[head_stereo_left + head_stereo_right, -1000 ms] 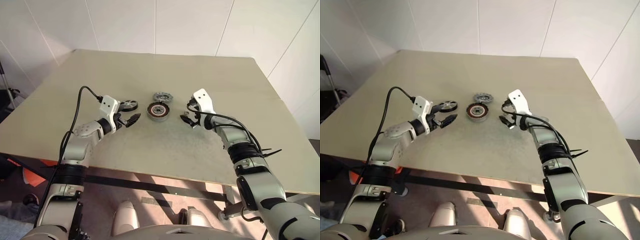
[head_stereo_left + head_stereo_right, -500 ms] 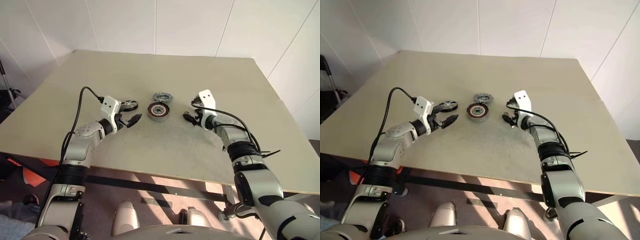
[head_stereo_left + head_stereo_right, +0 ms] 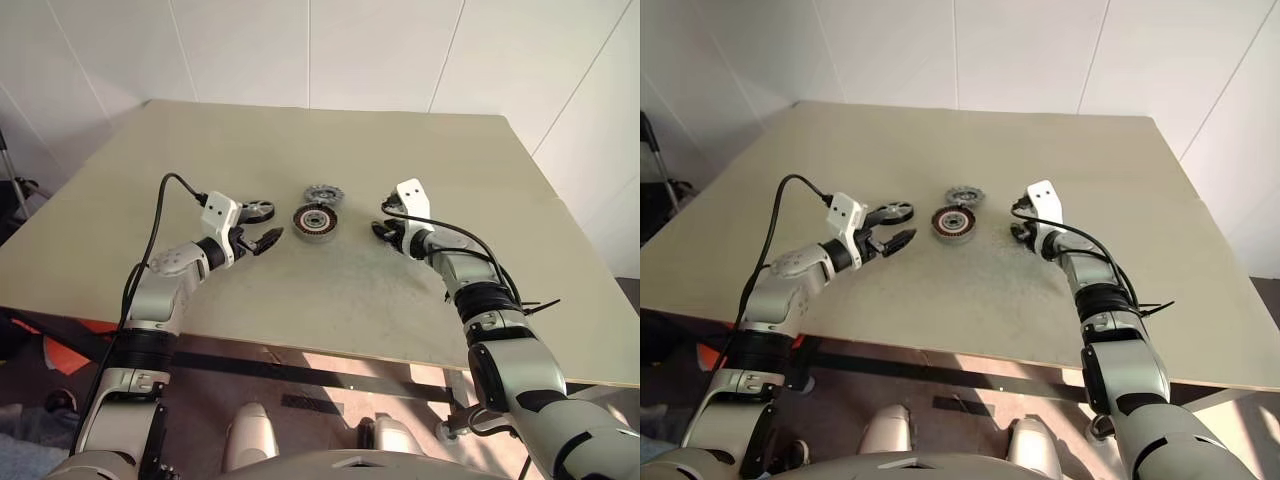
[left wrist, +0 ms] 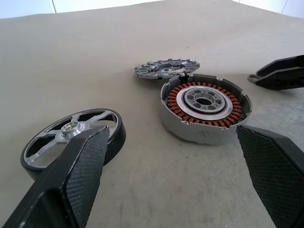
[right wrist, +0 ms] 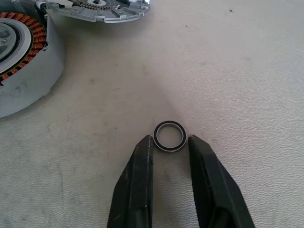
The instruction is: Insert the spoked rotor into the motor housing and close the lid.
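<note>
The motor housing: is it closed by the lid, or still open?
Open. The motor housing shows bare copper windings, and the lid lies flat on the table behind it.

Motor housing (image 4: 205,110) flat on table w/ copper windings up, open; ridged grey lid (image 4: 166,69) flat just behind, touching its rim; dark spoked rotor (image 4: 73,139) flat, apart to housing's left, pale hub up

Silver-grey jointed arms, white wrist blocks, looping black cables, textured black claws (image 3: 268,238).
</note>
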Controlling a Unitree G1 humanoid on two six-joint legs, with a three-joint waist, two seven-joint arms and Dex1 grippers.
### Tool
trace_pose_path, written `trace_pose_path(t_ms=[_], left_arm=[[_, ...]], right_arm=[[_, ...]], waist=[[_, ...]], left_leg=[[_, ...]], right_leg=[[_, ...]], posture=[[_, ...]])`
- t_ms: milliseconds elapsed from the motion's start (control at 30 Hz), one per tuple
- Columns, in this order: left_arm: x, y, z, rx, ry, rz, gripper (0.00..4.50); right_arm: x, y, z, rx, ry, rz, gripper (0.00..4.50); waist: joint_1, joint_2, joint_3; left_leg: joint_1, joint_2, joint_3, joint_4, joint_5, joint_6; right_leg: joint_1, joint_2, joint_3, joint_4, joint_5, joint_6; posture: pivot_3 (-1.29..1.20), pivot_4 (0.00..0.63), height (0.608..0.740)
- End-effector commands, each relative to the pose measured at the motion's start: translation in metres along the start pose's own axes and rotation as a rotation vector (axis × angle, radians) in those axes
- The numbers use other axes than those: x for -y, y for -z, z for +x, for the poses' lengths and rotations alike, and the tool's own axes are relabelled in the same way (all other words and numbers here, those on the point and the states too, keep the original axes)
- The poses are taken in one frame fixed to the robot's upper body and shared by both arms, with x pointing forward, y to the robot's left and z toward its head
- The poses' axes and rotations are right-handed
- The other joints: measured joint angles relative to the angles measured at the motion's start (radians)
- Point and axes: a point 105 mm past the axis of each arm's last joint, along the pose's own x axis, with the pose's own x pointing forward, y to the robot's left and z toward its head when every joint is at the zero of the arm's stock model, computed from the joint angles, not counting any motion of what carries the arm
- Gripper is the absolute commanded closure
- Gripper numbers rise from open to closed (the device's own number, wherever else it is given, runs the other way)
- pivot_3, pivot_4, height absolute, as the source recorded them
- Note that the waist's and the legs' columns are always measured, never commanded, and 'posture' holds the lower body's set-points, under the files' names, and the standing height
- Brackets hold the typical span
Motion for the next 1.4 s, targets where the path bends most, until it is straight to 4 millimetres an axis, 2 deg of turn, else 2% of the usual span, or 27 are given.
trace_pose_path(t_ms=[33, 267, 333, 500, 900, 1000, 1267, 1400], left_arm=[[0.000, -0.014, -0.001, 0.042, 0.001, 0.035, 0.00], [0.000, -0.014, -0.002, 0.040, 0.001, 0.036, 0.00], [0.000, -0.013, -0.002, 0.040, 0.001, 0.034, 0.00], [0.000, -0.012, -0.002, 0.037, -0.001, 0.031, 0.00], [0.001, -0.009, -0.001, 0.033, 0.001, 0.024, 0.00], [0.002, -0.009, -0.001, 0.033, 0.004, 0.026, 0.00], [0.004, -0.008, -0.001, 0.029, 0.014, 0.027, 0.00], [0.005, -0.007, -0.001, 0.024, 0.019, 0.027, 0.00]], right_arm=[[-0.004, -0.013, 0.001, 0.037, -0.009, -0.038, 3.56], [-0.004, -0.012, 0.001, 0.039, -0.012, -0.012, 3.56], [-0.004, -0.015, 0.000, 0.053, -0.015, -0.024, 3.78], [-0.015, -0.029, -0.004, 0.101, -0.075, -0.046, 3.78], [-0.049, -0.043, -0.038, 0.142, -0.240, -0.168, 3.78], [-0.045, -0.034, -0.049, 0.106, -0.242, -0.203, 3.78], [-0.011, -0.006, -0.075, -0.021, -0.168, -0.214, 3.78], [0.001, 0.011, -0.095, -0.074, -0.154, -0.238, 3.78]], waist=[[0.000, 0.000, 0.000], [0.000, 0.000, 0.000], [0.000, 0.000, 0.000], [0.001, 0.000, 0.000], [0.003, 0.000, 0.000], [0.004, 0.000, 0.000], [0.003, 0.000, 0.000], [0.007, 0.000, 0.000]], left_leg=[[0.000, 0.000, 0.000, 0.000, 0.000, 0.000], [0.000, 0.000, 0.000, 0.000, 0.000, 0.000], [0.000, 0.000, 0.000, 0.000, 0.000, 0.000], [0.000, 0.000, 0.000, 0.000, 0.000, 0.000], [0.000, 0.000, 0.000, 0.000, 0.000, 0.000], [0.000, 0.000, 0.000, -0.001, 0.000, 0.000], [0.000, 0.000, 0.000, -0.001, 0.000, 0.000], [0.000, 0.000, 0.000, -0.002, 0.000, 0.000]], right_leg=[[0.000, 0.000, 0.000, 0.000, 0.000, 0.000], [0.000, 0.000, 0.000, 0.000, 0.000, 0.000], [0.000, 0.000, 0.000, 0.000, 0.000, 0.000], [0.000, 0.000, 0.000, 0.000, 0.000, 0.000], [0.000, 0.000, 0.000, -0.001, 0.000, 0.000], [0.000, 0.000, 0.000, -0.001, 0.000, 0.000], [0.001, 0.000, 0.000, -0.002, 0.000, 0.000], [0.001, 0.000, 0.000, -0.004, 0.000, 0.000]], posture=[[0.00, 0.000, 0.740], [0.00, 0.000, 0.740], [0.00, 0.000, 0.740], [0.00, 0.000, 0.740], [0.00, 0.000, 0.740], [0.00, 0.000, 0.740], [0.00, 0.000, 0.740], [0.00, 0.000, 0.740]])
